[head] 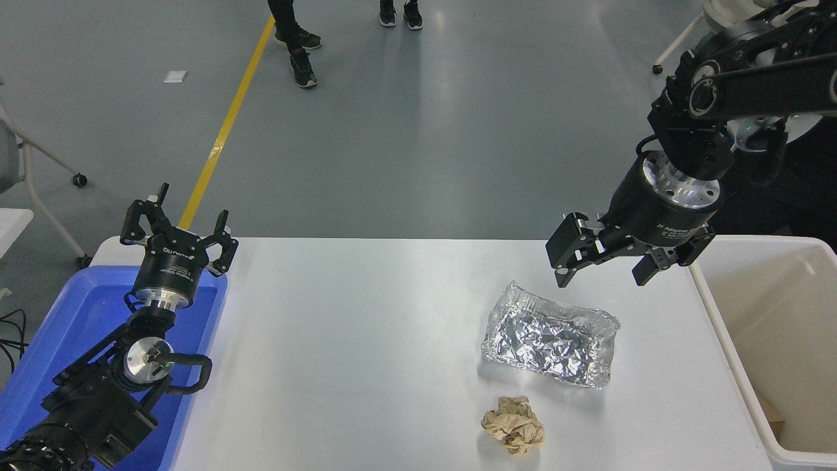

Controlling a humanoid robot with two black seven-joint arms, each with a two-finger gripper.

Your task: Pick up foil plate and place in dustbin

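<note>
Right black gripper, jaws spread and empty, hangs above the far rim of the shiny crinkled rectangular foil plate. I'd lower straight onto that rim, pinching gently. Cream plastic dustbin stands just right of the plate.

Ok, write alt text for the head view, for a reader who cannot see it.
A shiny, crinkled silver foil plate lies on a white table, with the black right gripper open above its far edge. A crumpled tan paper ball sits nearer the camera, a large cream plastic dustbin stands at the right, and the left gripper is parked open over a blue tray.
</note>
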